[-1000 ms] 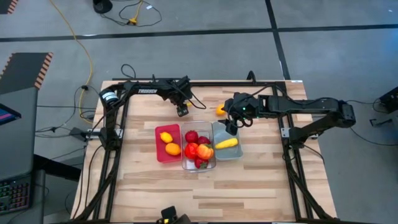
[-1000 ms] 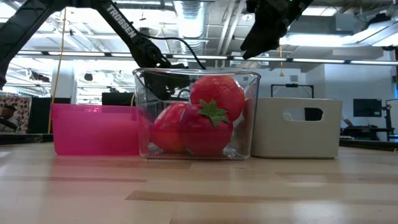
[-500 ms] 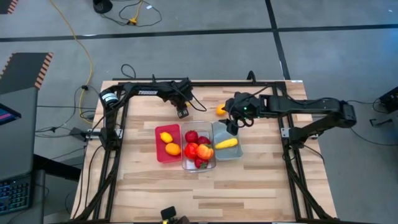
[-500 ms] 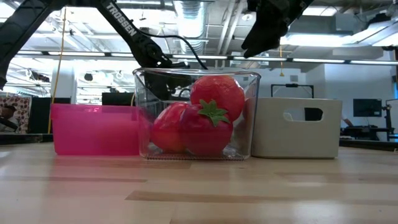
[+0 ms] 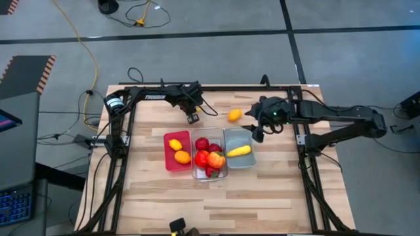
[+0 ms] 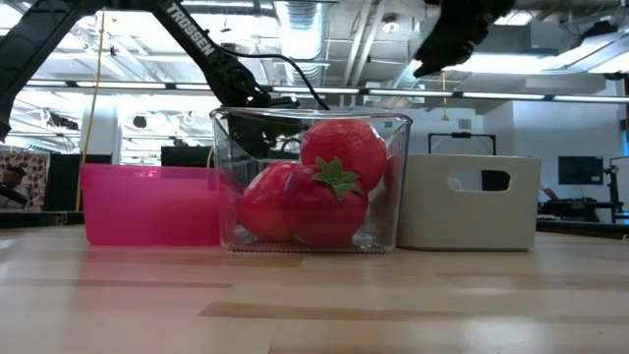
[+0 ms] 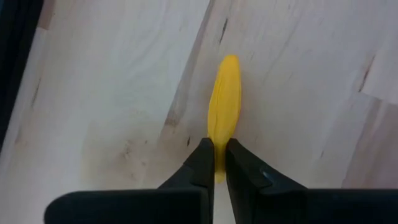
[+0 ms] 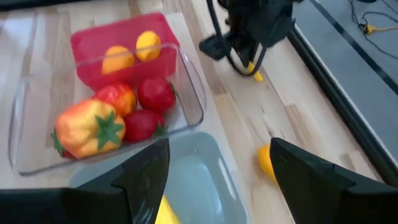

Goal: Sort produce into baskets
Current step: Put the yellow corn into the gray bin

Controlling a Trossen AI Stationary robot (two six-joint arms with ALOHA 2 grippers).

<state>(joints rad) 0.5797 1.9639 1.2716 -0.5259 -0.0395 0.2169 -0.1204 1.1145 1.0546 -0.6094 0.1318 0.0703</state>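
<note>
Most of the sorting looks done. The red plastic basket (image 5: 177, 151) holds a small yellow lemon-like fruit (image 5: 175, 144) and an orange oval fruit (image 5: 182, 157). The clear plastic basket (image 5: 210, 174) in the middle holds round red toy fruits (image 5: 202, 143) and an orange-red toy pepper with a green stem (image 5: 216, 158). The pale blue plastic basket (image 5: 231, 136) holds one long yellow toy vegetable (image 5: 239, 151). All three baskets sit side by side, touching, near the middle of the wooden tabletop (image 5: 262, 196). Two pieces seem to be left out. One is a small orange oval toy fruit (image 5: 234, 115) lying on the tabletop just behind the pale blue basket. The other is a thin yellow elongated toy (image 7: 224, 115) lying flat on the wood under the left arm, behind the red basket. The left claw (image 7: 216, 158) points down at this yellow toy with its two fingers squeezed nearly together around its near end, so it seems to be pinching the toy, though from here it is hard to be sure the grip is firm. The right claw (image 5: 257, 129) hangs above the back right corner of the pale blue basket, close to the loose orange fruit; its two dark fingers are spread wide and hold nothing. The toys look smooth, shiny and hard, and the long yellow one is narrow.
</note>
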